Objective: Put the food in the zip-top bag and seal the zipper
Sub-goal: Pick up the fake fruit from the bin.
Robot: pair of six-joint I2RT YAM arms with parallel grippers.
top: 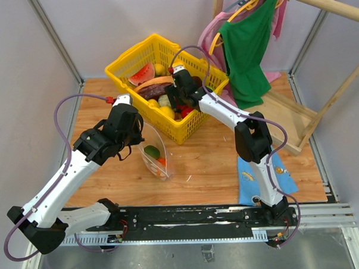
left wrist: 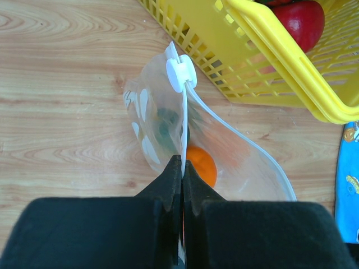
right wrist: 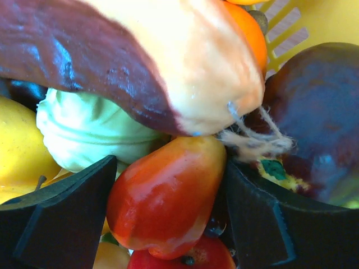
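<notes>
The zip-top bag (top: pixel 155 153) stands on the wooden table in front of the yellow basket (top: pixel 129 65), mouth up. An orange food (left wrist: pixel 203 165) and a green one (left wrist: pixel 165 126) lie inside it. My left gripper (left wrist: pixel 183 159) is shut on the zipper (left wrist: pixel 184 117) at the near rim, and the white slider (left wrist: pixel 179 73) sits at the far end. My right gripper (right wrist: pixel 171 185) reaches down into the basket. Its fingers press on both sides of a red-orange fruit (right wrist: pixel 168 207), which rests among the other food.
Around the fruit lie a purple-and-cream piece (right wrist: pixel 140 61), a pale green one (right wrist: pixel 84 129), a dark purple one (right wrist: pixel 320 112) and a yellow one (right wrist: pixel 17 145). A blue cloth (top: pixel 259 178) lies at the front right. A green shirt (top: pixel 247 48) hangs on the wooden rack (top: pixel 298 123).
</notes>
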